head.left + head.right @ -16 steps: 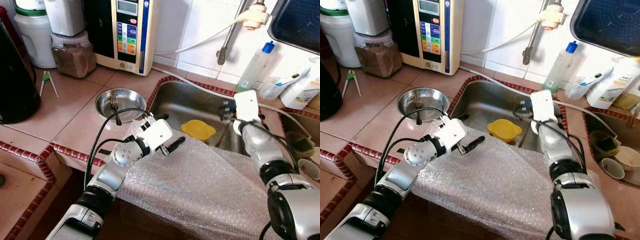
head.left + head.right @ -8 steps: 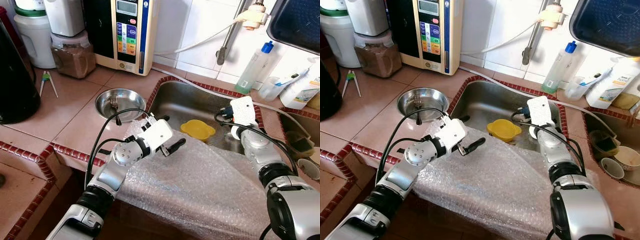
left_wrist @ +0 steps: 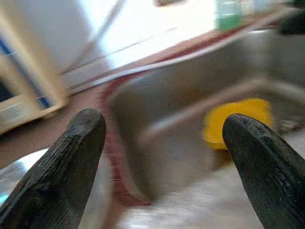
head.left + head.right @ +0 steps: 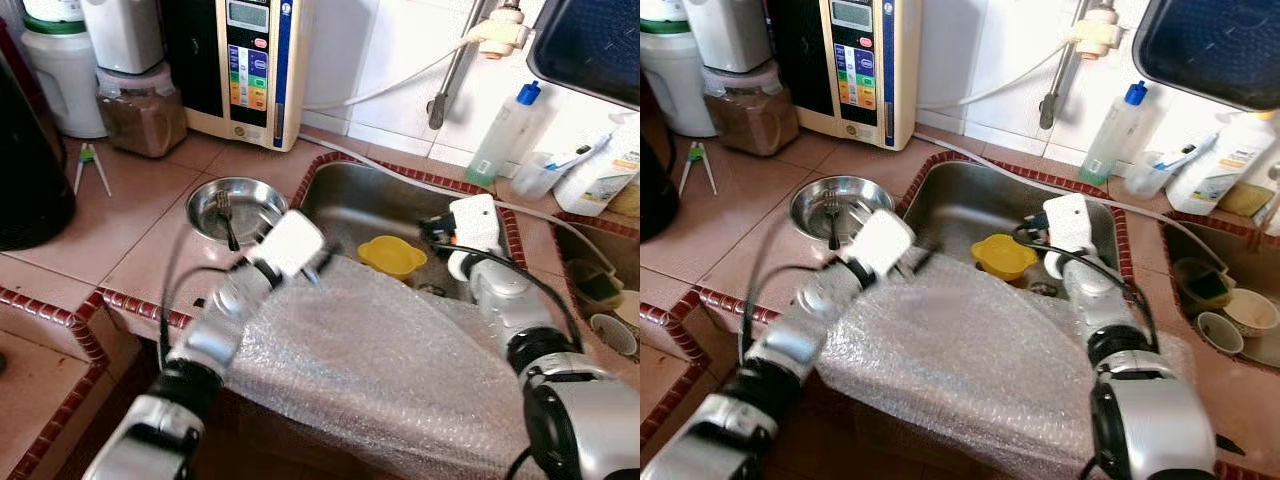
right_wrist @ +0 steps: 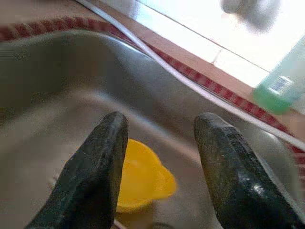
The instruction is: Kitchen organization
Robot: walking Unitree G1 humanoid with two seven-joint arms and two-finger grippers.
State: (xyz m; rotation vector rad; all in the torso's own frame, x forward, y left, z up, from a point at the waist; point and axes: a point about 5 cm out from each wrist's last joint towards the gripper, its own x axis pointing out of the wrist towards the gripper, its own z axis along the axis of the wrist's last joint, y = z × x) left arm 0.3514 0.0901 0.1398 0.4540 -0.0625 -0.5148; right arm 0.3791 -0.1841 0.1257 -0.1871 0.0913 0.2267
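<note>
Two grippers: both over a kitchen sink (image 4: pixel 370 205) sunk into a terracotta-tiled counter (image 4: pixel 130 225) edged with red tiles.
Left gripper (image 3: pixel 164 143): fingers spread wide apart, nothing between them; its arm is blurred in the head views and reaches over the sink's near left corner.
Right gripper (image 5: pixel 159 157): fingers apart and empty, held above the right part of the basin, pointing nearly level across it.
Yellow cup (image 4: pixel 392 256): a small bright yellow plastic piece lying on the sink floor, roughly mid-basin. In the left wrist view it (image 3: pixel 240 119) sits ahead of the gripper, close to one fingertip and well short of the other. In the right wrist view it (image 5: pixel 140 176) lies below the gap between the fingers, partly hidden behind one of them. Neither gripper touches it.
Bubble wrap (image 4: pixel 380 370): a large clear sheet draped over the sink's front edge and hanging down the cabinet front (both arms reach over it).
Steel bowl (image 4: pixel 240 200): on the counter just left of the sink, with a fork (image 4: pixel 228 215) inside.
Back wall: white tiles, a beige water appliance (image 4: pixel 250 60) with coloured buttons, a jar of brown powder (image 4: pixel 140 105) to its left.
Right of sink: a clear bottle with a blue cap (image 4: pixel 508 130) and other containers.
</note>
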